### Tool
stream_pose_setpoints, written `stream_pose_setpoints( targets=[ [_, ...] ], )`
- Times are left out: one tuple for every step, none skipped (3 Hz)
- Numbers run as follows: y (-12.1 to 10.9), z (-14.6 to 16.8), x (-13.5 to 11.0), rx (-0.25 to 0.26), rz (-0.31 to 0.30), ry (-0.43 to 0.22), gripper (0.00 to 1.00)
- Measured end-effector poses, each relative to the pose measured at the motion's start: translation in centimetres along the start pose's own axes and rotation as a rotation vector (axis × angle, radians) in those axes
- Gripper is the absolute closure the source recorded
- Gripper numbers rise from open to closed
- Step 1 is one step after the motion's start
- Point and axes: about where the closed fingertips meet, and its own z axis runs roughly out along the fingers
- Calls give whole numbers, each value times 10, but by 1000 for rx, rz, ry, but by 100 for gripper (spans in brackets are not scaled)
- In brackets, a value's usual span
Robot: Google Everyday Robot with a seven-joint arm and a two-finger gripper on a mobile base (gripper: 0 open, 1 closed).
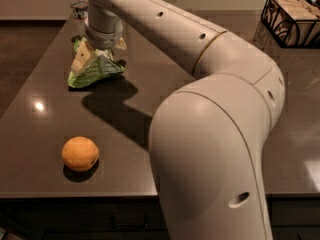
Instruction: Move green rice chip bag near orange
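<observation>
Dark countertop (45, 154), crumpled lt-green rice chip bag (96, 70) under end effector (100, 55)

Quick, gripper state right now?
Gripper: down at the green rice chip bag, far from the orange; open, whether starting to close yet cannot be told.

Our gripper (100, 57) is down on the green rice chip bag (93, 73), well apart from the orange (80, 153) nearer us.

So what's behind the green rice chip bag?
A clear bottle stands behind the green rice chip bag; the gripper, down over the bag, hides part of it.
</observation>
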Motion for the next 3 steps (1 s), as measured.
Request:
stream_pose_setpoints(
  targets=[
    [-2,3,-1,13,-18,8,18],
    [-6,7,4,10,-24,22,41],
    [-6,2,4,-13,-25,20,65]
  ],
)
